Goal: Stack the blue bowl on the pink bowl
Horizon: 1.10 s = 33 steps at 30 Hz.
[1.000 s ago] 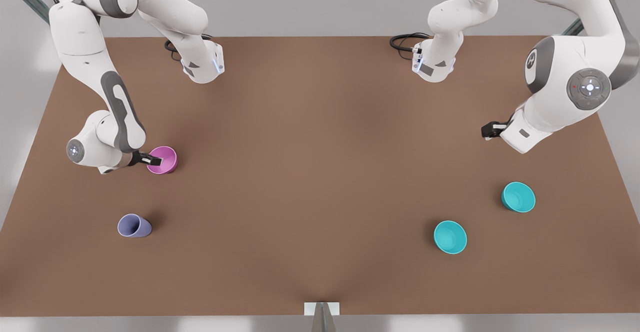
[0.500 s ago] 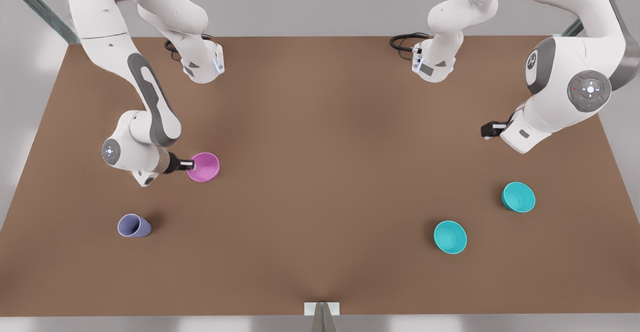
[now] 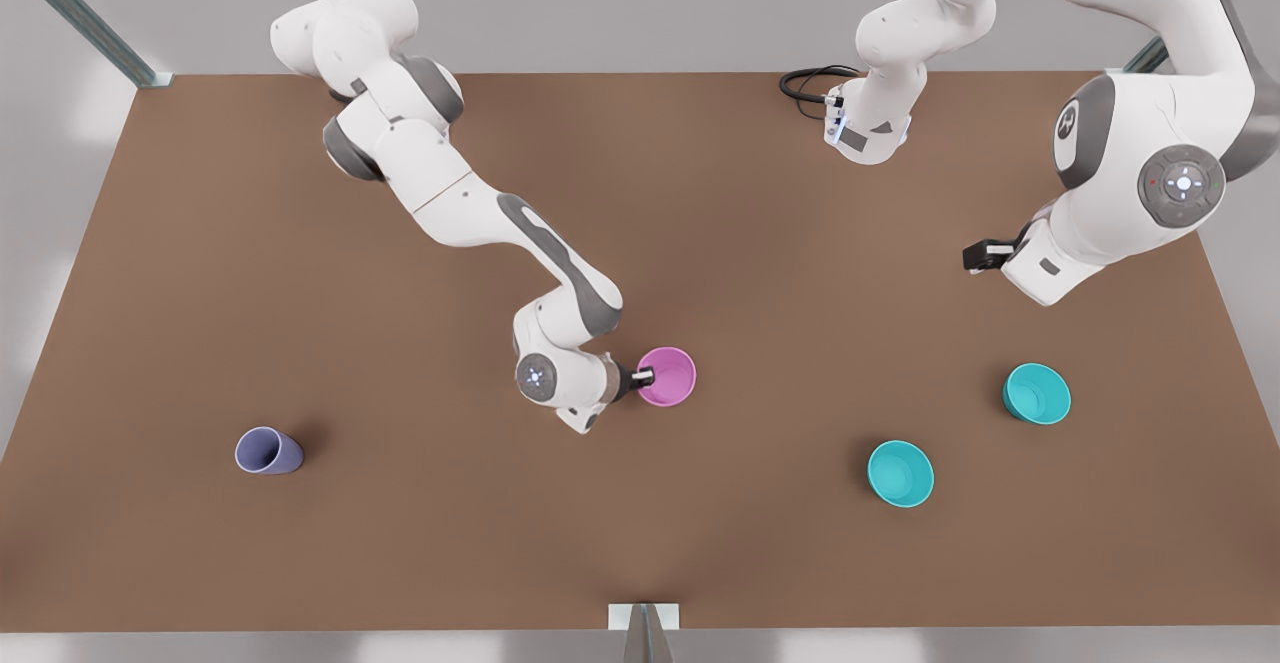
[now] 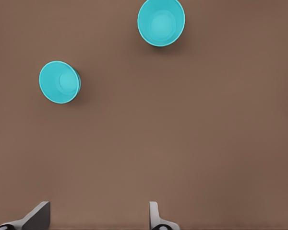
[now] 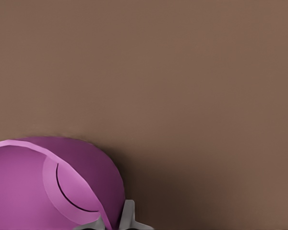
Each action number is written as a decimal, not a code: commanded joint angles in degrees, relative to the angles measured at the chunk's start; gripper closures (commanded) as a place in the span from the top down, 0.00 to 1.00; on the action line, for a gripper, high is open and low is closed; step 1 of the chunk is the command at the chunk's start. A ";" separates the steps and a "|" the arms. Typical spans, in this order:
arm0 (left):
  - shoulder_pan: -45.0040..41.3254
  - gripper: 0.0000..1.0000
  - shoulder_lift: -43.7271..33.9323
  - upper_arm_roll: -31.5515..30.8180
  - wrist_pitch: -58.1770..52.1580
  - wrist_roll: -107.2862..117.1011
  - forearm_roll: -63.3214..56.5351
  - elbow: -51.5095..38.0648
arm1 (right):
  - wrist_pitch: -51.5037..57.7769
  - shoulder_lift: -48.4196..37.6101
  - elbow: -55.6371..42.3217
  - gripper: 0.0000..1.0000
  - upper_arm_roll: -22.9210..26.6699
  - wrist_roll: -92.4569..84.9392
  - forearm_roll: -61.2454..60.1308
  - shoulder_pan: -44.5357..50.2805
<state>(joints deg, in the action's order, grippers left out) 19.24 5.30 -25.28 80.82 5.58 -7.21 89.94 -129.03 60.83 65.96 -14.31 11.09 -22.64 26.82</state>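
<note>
My right gripper (image 3: 645,377) is shut on the near rim of the pink bowl (image 3: 670,377), holding it near the table's middle. In the right wrist view the pink bowl (image 5: 38,191) has its wall pinched between the fingertips (image 5: 129,218). The blue bowl (image 3: 900,473), lighter cyan, sits upright toward the front view's right and front. It also appears in the left wrist view as the farther blue bowl (image 4: 161,21). My left gripper (image 3: 978,258) waits open above the table at the front view's right, well behind the blue bowl, its fingers (image 4: 38,213) spread wide.
A darker teal bowl (image 3: 1037,393) stands behind and to the right of the blue one, the nearer teal bowl (image 4: 59,81) in the left wrist view. A lavender cup (image 3: 268,451) lies at the front view's left. The brown table (image 3: 640,193) stretches between the arms.
My right arm has carried the pink bowl from the front view's left side to the table's middle. The left arm and the other bowls have not moved.
</note>
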 commanded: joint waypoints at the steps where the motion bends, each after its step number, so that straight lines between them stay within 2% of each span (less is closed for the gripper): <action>1: 0.01 1.00 0.06 -0.12 -0.76 0.14 0.00 -0.03 | -0.26 0.69 -0.75 0.89 0.07 20.73 0.14 0.77; 2: 0.01 1.00 0.06 -0.21 -0.76 0.14 0.00 -0.12 | -0.08 0.78 -0.74 1.00 0.07 20.64 0.14 0.86; 4: 0.01 1.00 0.15 -0.21 -0.76 0.14 0.00 -0.03 | 1.15 -0.01 -0.83 1.00 0.07 20.37 0.05 0.51; 5: 0.01 1.00 0.15 -0.21 -0.76 0.14 0.00 -0.03 | 5.09 -1.76 -1.10 1.00 0.43 20.55 -0.04 0.33; 7: 0.01 1.00 0.15 -0.21 -0.76 0.05 0.00 -0.03 | 22.64 -5.71 -5.75 1.00 5.16 20.64 -0.04 0.16; 9: 0.19 1.00 2.25 0.14 -0.76 -0.13 2.19 -0.55 | 39.98 -10.55 -6.98 1.00 6.75 19.41 0.84 -5.20; 11: 0.19 1.00 11.92 0.32 -1.20 1.89 5.01 -9.69 | 48.42 -15.56 -6.90 1.00 6.23 9.14 8.57 -15.91; 12: 0.27 1.00 20.17 0.41 2.31 1.37 4.49 -16.71 | 54.32 -17.85 -7.07 1.00 6.49 2.90 16.55 -19.00; 13: 0.27 1.00 26.59 0.41 8.46 1.02 3.70 -22.08 | 56.51 -22.41 -6.98 1.00 6.67 -2.12 22.01 -21.02; 15: 0.45 1.00 35.21 0.41 25.86 0.67 -1.49 -22.44 | 65.21 -33.05 -7.07 1.00 6.49 -5.64 28.00 -21.99; 18: 1.42 1.00 42.60 2.69 37.03 -3.03 -1.49 -22.44 | 67.33 -46.32 -6.02 1.00 7.10 -9.95 30.37 -22.69; 21: 0.80 1.00 46.99 2.78 42.83 -1.97 -0.61 -22.18 | 60.21 -55.29 5.75 1.00 8.69 -16.80 32.04 -23.92; 24: -1.48 1.00 48.66 2.87 47.50 4.96 0.88 -21.47 | 60.04 -55.47 7.52 1.00 8.69 -16.80 31.43 -24.01; 33: -3.68 1.00 51.74 4.98 47.50 7.17 0.88 -20.24 | 60.74 -54.94 7.52 1.00 9.30 -16.80 31.34 -23.66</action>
<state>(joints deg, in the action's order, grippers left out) 15.54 56.96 -20.36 125.66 8.38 -6.29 69.36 -69.17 5.91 73.50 -5.05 3.16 8.65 3.32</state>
